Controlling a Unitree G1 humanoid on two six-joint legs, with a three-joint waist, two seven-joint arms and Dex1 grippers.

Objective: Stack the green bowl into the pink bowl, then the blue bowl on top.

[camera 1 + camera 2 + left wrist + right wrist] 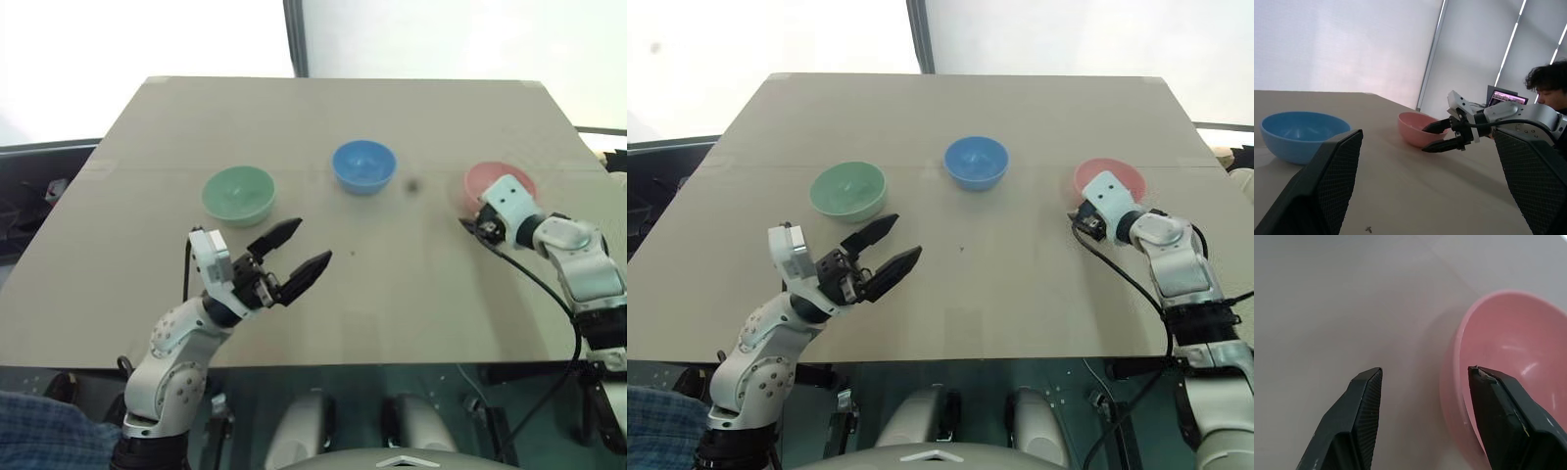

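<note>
I am straddling the pink bowl's (1508, 367) rim with the right gripper (1422, 382), jaws parted, 1 finger inside; I should clench squarely. Left gripper (299, 253) is hanging released, lower left.

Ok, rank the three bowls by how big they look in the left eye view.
1. green bowl, nearest the camera.
2. blue bowl, only slightly smaller; too close to separate firmly.
3. pink bowl, partly hidden behind the right gripper, so it shows least.
Nearness probably explains the differences, not real size.
</note>
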